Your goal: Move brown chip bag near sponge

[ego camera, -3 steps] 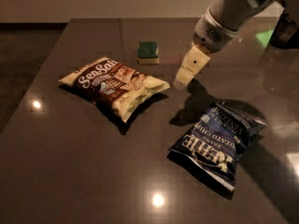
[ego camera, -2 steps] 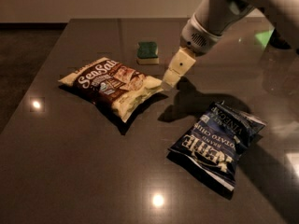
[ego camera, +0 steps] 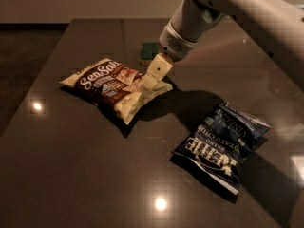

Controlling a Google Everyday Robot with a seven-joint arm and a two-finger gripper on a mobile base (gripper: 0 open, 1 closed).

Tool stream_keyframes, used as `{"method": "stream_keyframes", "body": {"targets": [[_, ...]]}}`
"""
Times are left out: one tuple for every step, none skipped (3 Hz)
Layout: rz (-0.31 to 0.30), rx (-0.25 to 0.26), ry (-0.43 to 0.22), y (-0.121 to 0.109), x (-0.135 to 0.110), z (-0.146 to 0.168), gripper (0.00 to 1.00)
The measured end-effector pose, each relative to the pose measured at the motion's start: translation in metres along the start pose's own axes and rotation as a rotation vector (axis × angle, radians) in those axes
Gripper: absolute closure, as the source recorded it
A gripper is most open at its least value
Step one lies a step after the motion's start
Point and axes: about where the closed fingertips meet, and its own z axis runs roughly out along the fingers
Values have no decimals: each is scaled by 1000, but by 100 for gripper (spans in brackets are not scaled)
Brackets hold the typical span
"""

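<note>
Dark tabletop (ego camera: 71, 175), gripper (ego camera: 151, 80) at the brown chip bag (ego camera: 107, 87).
I am at its edge nearest the sponge (ego camera: 148, 51) for a short move; whether the gripper is holding it, I cannot tell.

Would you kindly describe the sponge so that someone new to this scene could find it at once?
On the dark table, look to the far side, just beyond the brown chip bag, at whose right end the tool is. There sits the sponge, partly behind the arm. It is a small green-topped block, far smaller than that bag or the blue chip bag.
</note>
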Motion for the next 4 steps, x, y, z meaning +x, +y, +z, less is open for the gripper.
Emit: {"method": "stream_keyframes", "body": {"targets": [[-16,10,24,6,-16,16,0],[-32,-1,68,11,-27,31,0],[-52,-31,123,15,-33,44,0],[-64,-65,173,19,-36,54,15]]}}
